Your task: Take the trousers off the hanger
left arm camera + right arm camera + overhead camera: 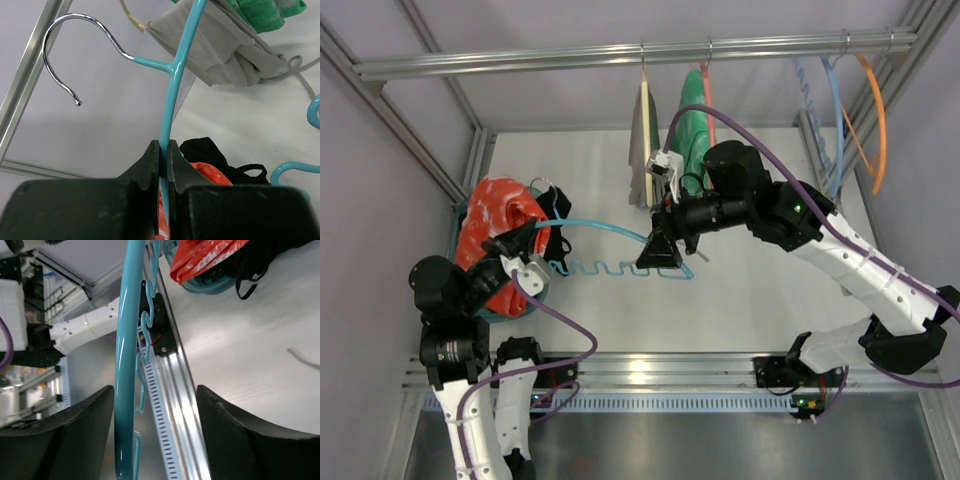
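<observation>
The light-blue hanger (pixel 620 232) lies level over the table between both arms, its wavy bar (pixel 610 268) toward the front. My left gripper (pixel 523 262) is shut on one end of it; in the left wrist view (pixel 165 146) the jaws pinch the blue rod (pixel 172 80) below the chrome hook (pixel 60 45). The red-orange trousers (pixel 498 228) lie bunched in a teal basket (pixel 510 314) at the left, off the hanger, and show in both wrist views (pixel 212 172) (pixel 205 257). My right gripper (pixel 665 252) is open around the hanger's other arm (pixel 127 340), which sits near one finger (pixel 75 430).
A grey garment (pixel 642 140) and a green garment (pixel 695 125) hang from the back rail (pixel 620 55). Empty blue (pixel 837 110) and orange (pixel 877 110) hangers hang at the right. A black strappy item (pixel 556 235) lies by the basket. An aluminium rail (pixel 650 372) runs along the front edge.
</observation>
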Tool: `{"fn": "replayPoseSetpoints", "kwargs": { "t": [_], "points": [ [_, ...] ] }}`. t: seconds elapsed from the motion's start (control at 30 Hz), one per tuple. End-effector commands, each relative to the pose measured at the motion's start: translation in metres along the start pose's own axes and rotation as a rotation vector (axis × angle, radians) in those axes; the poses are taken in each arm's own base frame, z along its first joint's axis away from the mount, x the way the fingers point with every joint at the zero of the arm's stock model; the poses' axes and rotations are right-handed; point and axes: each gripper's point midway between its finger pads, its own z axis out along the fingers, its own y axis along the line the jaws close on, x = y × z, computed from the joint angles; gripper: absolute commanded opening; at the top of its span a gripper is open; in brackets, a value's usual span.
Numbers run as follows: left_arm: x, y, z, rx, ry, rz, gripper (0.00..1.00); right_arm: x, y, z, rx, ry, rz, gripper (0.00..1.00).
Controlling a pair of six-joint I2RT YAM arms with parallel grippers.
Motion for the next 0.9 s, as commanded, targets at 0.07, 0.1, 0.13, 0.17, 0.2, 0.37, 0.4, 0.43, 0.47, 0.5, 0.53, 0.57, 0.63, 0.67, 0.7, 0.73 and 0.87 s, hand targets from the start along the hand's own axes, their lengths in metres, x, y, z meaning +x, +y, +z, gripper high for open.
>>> {"fn": "replayPoseSetpoints", "kwargs": {
  "t": [0.07, 0.1, 0.13, 0.17, 0.2, 0.37, 0.4, 0.43, 0.47, 0.5, 0.53, 0.57, 0.63, 0.67, 0.7, 0.73, 0.87],
  "points": [
    [-0.019, 0.014, -0.006, -0.048, -0.031, 0.069, 0.00, -0.025, 0.020, -0.002, -0.086, -0.069, 0.002, 0.49],
    [-0.019, 0.015, -0.006, -0.049, -0.031, 0.072, 0.00, -0.026, 0.023, -0.003, -0.096, -0.071, 0.000, 0.42],
    [-0.019, 0.014, -0.007, -0.049, -0.031, 0.073, 0.00, -0.026, 0.023, -0.003, -0.101, -0.071, 0.000, 0.29],
    [-0.020, 0.014, -0.007, -0.050, -0.034, 0.077, 0.00, -0.026, 0.023, -0.003, -0.098, -0.071, 0.000, 0.22],
    [-0.022, 0.014, -0.007, -0.046, -0.041, 0.075, 0.00, -0.025, 0.022, -0.003, -0.095, -0.070, -0.007, 0.07],
    [-0.031, 0.010, -0.008, -0.029, -0.074, 0.037, 0.02, -0.025, 0.028, -0.008, -0.133, -0.077, -0.065, 0.00],
    [-0.034, 0.010, -0.008, -0.026, -0.083, 0.031, 0.05, -0.028, 0.029, -0.013, -0.141, -0.091, -0.066, 0.00],
    [-0.039, 0.009, -0.009, -0.016, -0.101, 0.027, 0.09, -0.028, 0.031, -0.016, -0.161, -0.092, -0.065, 0.00],
    [-0.043, 0.007, -0.009, -0.006, -0.116, 0.016, 0.14, -0.029, 0.031, -0.017, -0.168, -0.097, -0.064, 0.00],
    [-0.046, 0.006, -0.009, 0.003, -0.128, -0.011, 0.34, -0.035, 0.029, -0.023, -0.163, -0.120, -0.053, 0.00],
    [-0.052, 0.004, -0.009, 0.024, -0.152, -0.025, 0.40, -0.036, 0.031, -0.026, -0.185, -0.127, -0.050, 0.00],
    [-0.061, 0.006, -0.011, 0.025, -0.169, -0.050, 0.46, -0.035, 0.029, -0.028, -0.191, -0.132, -0.034, 0.00],
    [-0.075, 0.013, -0.013, 0.032, -0.191, -0.083, 0.58, -0.043, 0.027, -0.038, -0.198, -0.167, -0.012, 0.00],
    [-0.080, 0.015, -0.014, 0.032, -0.196, -0.162, 0.62, -0.045, 0.027, -0.042, -0.199, -0.177, -0.012, 0.00],
    [-0.085, 0.024, -0.012, 0.021, -0.209, -0.194, 0.68, -0.047, 0.025, -0.048, -0.187, -0.197, -0.014, 0.00],
    [-0.097, 0.033, -0.015, -0.002, -0.225, -0.213, 0.71, -0.050, 0.025, -0.052, -0.187, -0.213, -0.020, 0.00],
    [-0.126, 0.062, -0.017, -0.067, -0.292, -0.464, 0.90, -0.054, 0.023, -0.068, -0.169, -0.256, -0.021, 0.00]
  ]
}}
